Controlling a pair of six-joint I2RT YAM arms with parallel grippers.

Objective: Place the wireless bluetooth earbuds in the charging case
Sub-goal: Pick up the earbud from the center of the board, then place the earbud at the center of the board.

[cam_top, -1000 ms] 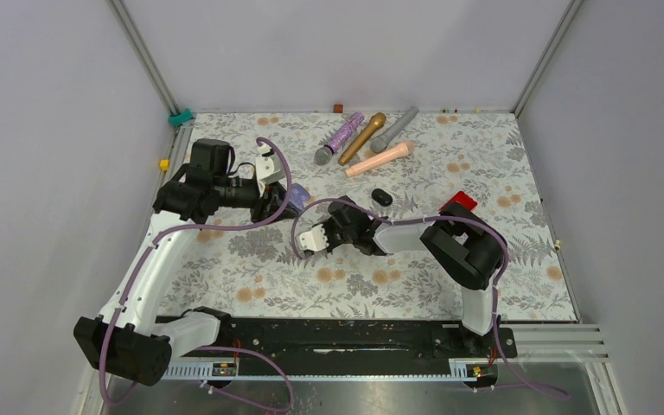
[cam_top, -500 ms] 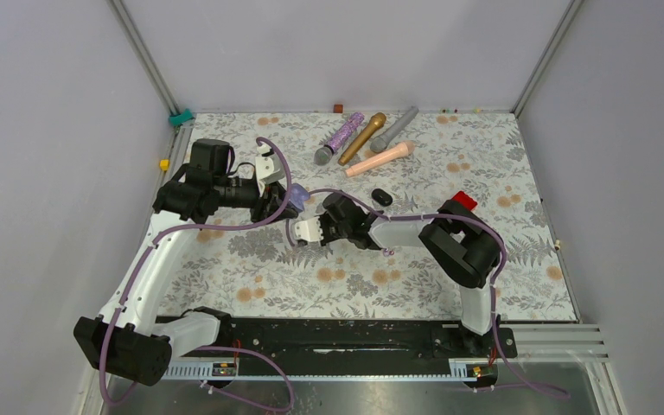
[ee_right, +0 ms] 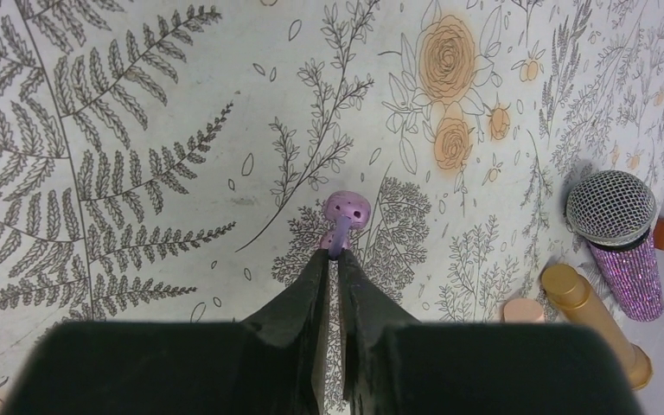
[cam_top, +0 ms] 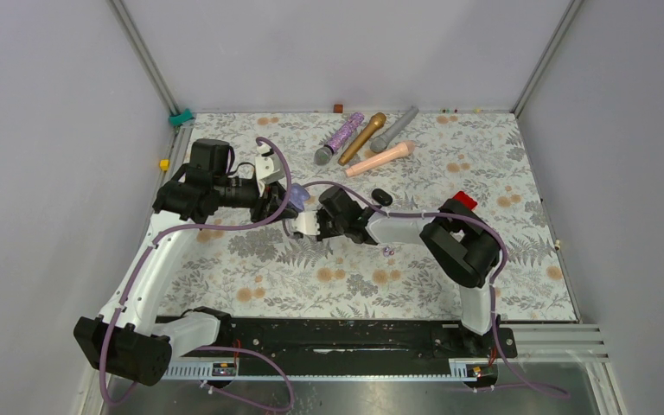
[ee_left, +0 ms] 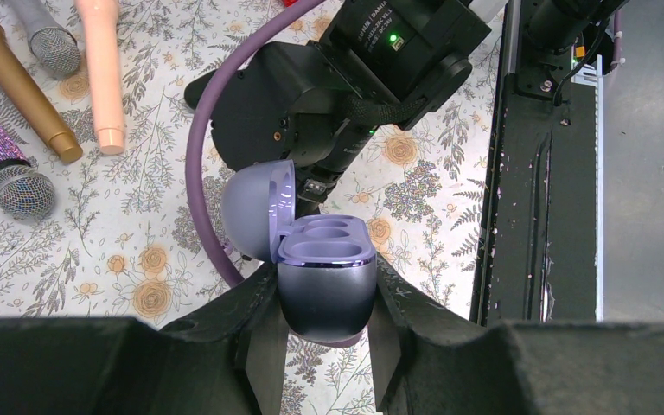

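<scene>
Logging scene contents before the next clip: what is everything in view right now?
charging case: one, purple, lid open, clamped in the left pincer
held earbud: one, purple, stem pinched in the right pincer
loose purple bit: one, tiny, likely an earbud, on the mat beside the right forearm
black case: one, oval, on the mat past the right pincer
microphones: four, glittery purple, gold, grey, pink, grouped at the far edge
red item: one, by the right arm's elbow
floral mat: one, pale with grey ferns and orange flowers, covering the table
left pincer: one, black, shut on the charging case
right pincer: one, black, shut on the held earbud
</scene>
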